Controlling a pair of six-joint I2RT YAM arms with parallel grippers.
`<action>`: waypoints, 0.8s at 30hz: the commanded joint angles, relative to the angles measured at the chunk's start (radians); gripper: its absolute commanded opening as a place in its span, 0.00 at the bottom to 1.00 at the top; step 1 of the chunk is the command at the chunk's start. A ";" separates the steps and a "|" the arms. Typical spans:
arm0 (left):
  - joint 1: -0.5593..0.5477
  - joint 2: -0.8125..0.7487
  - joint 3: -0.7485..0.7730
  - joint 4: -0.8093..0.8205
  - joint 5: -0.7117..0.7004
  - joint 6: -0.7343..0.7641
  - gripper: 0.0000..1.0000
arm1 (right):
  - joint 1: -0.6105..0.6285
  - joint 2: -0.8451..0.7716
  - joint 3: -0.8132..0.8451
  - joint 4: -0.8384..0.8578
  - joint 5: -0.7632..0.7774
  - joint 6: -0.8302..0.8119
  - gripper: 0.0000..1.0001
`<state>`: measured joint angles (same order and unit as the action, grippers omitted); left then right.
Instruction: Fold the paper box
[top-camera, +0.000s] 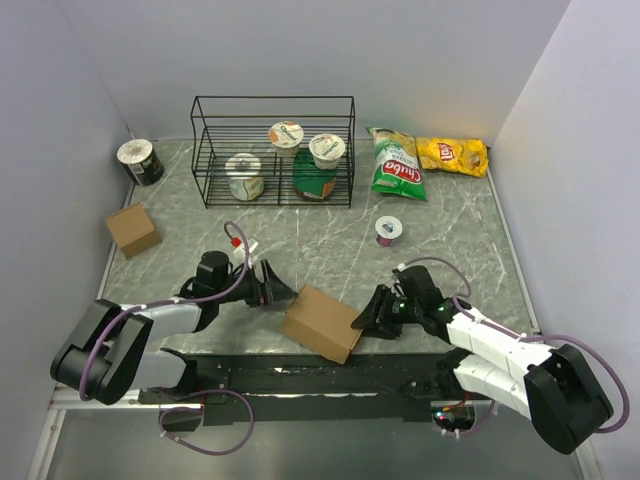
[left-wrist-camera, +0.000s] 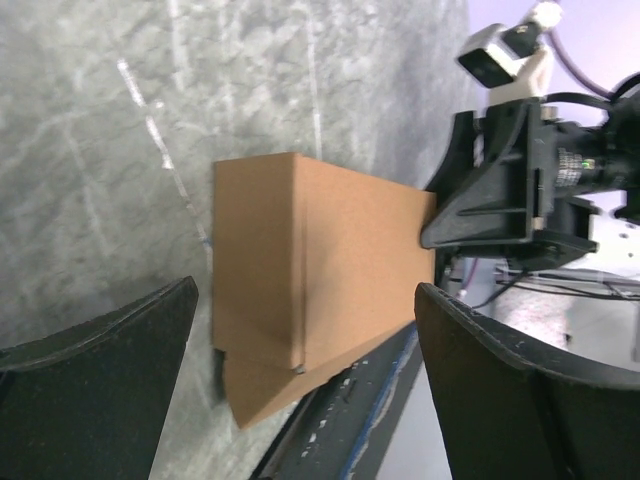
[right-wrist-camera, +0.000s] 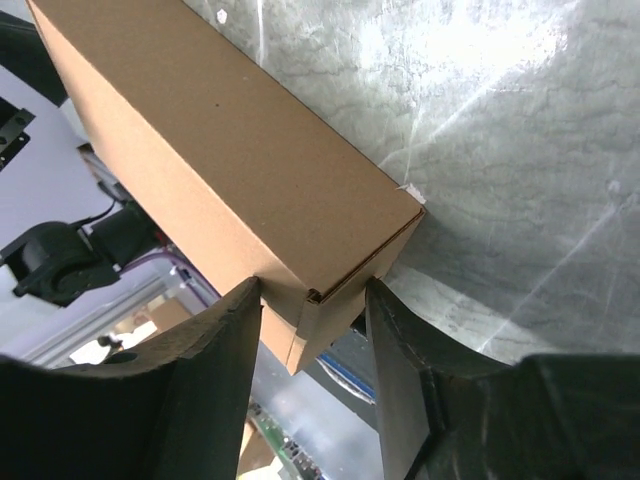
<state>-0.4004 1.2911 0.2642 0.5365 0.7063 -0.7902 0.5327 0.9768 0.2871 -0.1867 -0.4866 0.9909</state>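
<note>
One paper box (top-camera: 322, 322), plain brown cardboard, an oblong carton with a flap still sticking out, lying skewed at the near edge of the counter (top-camera: 450, 230), one corner out over the dark rail in front, between the two arms. Left jaws: released, spread wide, fingers (left-wrist-camera: 100, 380) level with the carton's left end and apart from it. Right jaws: grasping the carton's right end, fingers (right-wrist-camera: 200, 370) on either side of the corner and against the cardboard. Far half of the counter: black wire rack (top-camera: 273, 98) holding three lidded cups and a green jar (top-camera: 315, 183); dark can (top-camera: 140, 161) in the left corner; small cube-like cardboard box (top-camera: 132, 229) near the left wall; green chip bag (top-camera: 397, 165) beside yellow chip bag (top-camera: 452, 155); one small cup (top-camera: 387, 230) alone, right of centre.
</note>
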 joint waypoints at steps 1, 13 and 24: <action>0.003 0.011 -0.008 0.121 0.056 -0.064 0.96 | -0.030 0.005 -0.031 -0.019 0.062 -0.052 0.47; 0.003 0.048 -0.019 0.154 0.056 -0.115 0.96 | -0.122 -0.164 -0.078 -0.125 0.068 -0.084 0.45; 0.003 0.010 -0.023 0.154 0.050 -0.124 0.96 | -0.175 -0.289 -0.100 -0.221 0.077 -0.106 0.38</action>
<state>-0.4004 1.3403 0.2417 0.6682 0.7475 -0.9043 0.3813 0.7185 0.2081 -0.2947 -0.4778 0.9222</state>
